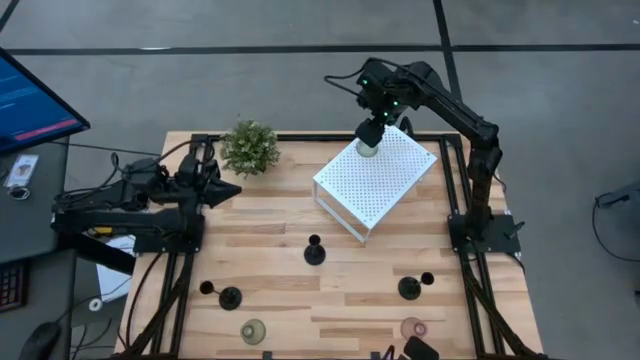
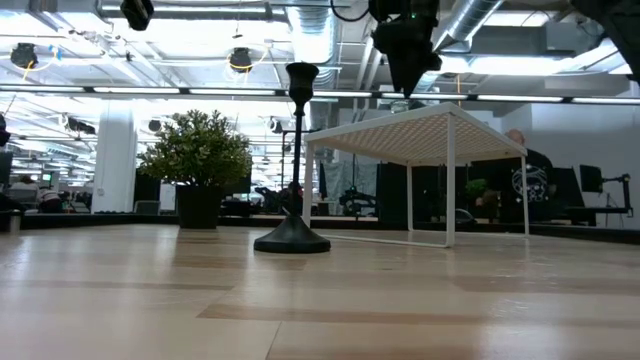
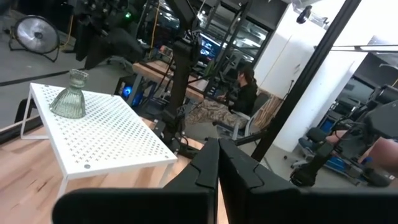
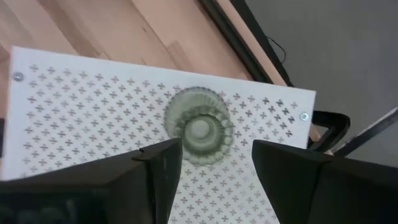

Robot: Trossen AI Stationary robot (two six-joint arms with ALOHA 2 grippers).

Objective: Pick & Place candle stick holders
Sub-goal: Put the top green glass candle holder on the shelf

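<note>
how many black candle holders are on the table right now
3. One black holder stands mid-table before the white perforated box; one sits front-left; one front-right. Small dark knobs beside the outer two may be separate pieces.

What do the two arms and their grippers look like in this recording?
Both arms are matte black, built of jointed segments on black frame mounts at the table's sides. The right arm shows small green lights near its wrist. The left arm carries loose dark cables. Each gripper has two broad, dark, wedge-shaped fingers.
</note>
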